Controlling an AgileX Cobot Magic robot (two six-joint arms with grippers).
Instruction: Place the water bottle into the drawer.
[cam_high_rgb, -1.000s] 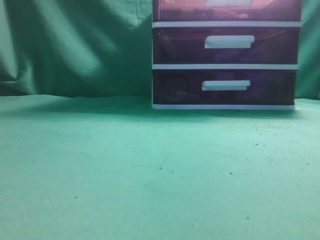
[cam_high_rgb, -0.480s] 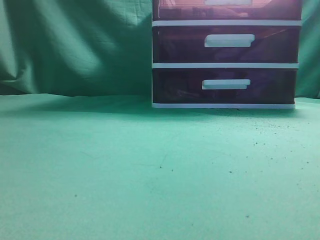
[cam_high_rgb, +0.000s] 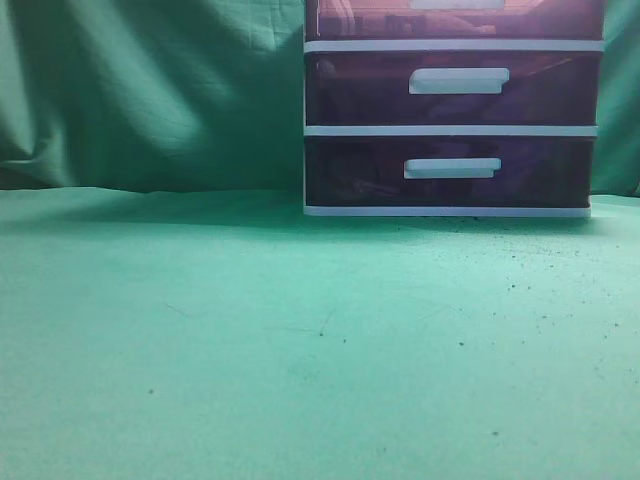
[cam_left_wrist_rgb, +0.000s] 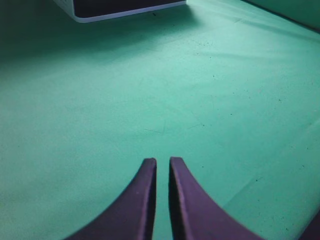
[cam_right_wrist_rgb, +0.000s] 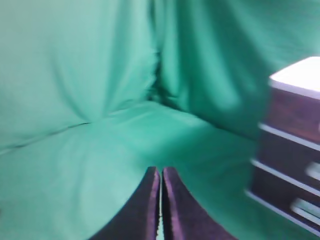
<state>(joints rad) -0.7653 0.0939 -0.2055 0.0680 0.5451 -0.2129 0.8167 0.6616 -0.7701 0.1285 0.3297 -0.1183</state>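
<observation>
Both end effectors carried nothing at this moment. The left end effector (cam_left_wrist_rgb: 162, 161) hovered low over the green worktop (cam_left_wrist_rgb: 210, 100), its fingers drawn to a narrow slit; ahead of it and to its left lay only the bottom corner of the white-framed chest (cam_left_wrist_rgb: 100, 12). The right end effector (cam_right_wrist_rgb: 160, 170) was likewise pinched nearly shut and empty, raised and facing the green backdrop (cam_right_wrist_rgb: 75, 65), with the chest (cam_right_wrist_rgb: 292, 145) off to its right, blurred. In the exterior view neither arm appeared. The drawer (cam_high_rgb: 455, 20), the uppermost one, was cut off by the top edge of that view, and appeared flush with the middle drawer (cam_high_rgb: 455, 88) and lowest drawer (cam_high_rgb: 450, 172); whether it was fully closed could not be told. The water bottle was visible in no view, so its position could not be stated. The step in hand was judged to be locating the bottle; doing it well would call for spreading the fingers before approaching and confirming that the drawer stood open before any placement.
</observation>
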